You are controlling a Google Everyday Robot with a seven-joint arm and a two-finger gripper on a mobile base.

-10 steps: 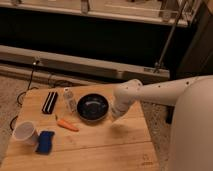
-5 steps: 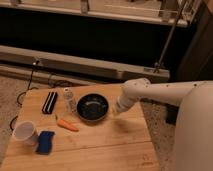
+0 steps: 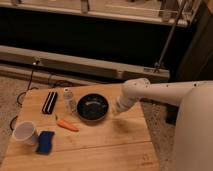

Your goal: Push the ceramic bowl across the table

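Observation:
The ceramic bowl [image 3: 92, 107], round, shallow and glossy black, sits on the light wooden table [image 3: 110, 145] a little behind its middle. My white arm comes in from the right and bends down toward the bowl's right rim. The gripper [image 3: 116, 110] is at the arm's lower end, just right of the bowl and low over the tabletop. Whether it touches the rim is unclear.
A carrot [image 3: 67, 124] lies front-left of the bowl. A small clear bottle [image 3: 69, 99] and a black striped box [image 3: 49, 102] stand to the left. A white paper cup [image 3: 25, 133] and a blue sponge [image 3: 45, 142] sit at the front left corner.
The arm's end has shifted a little at the same height, and still sits beside the bowl's right rim. The bowl stays in place.

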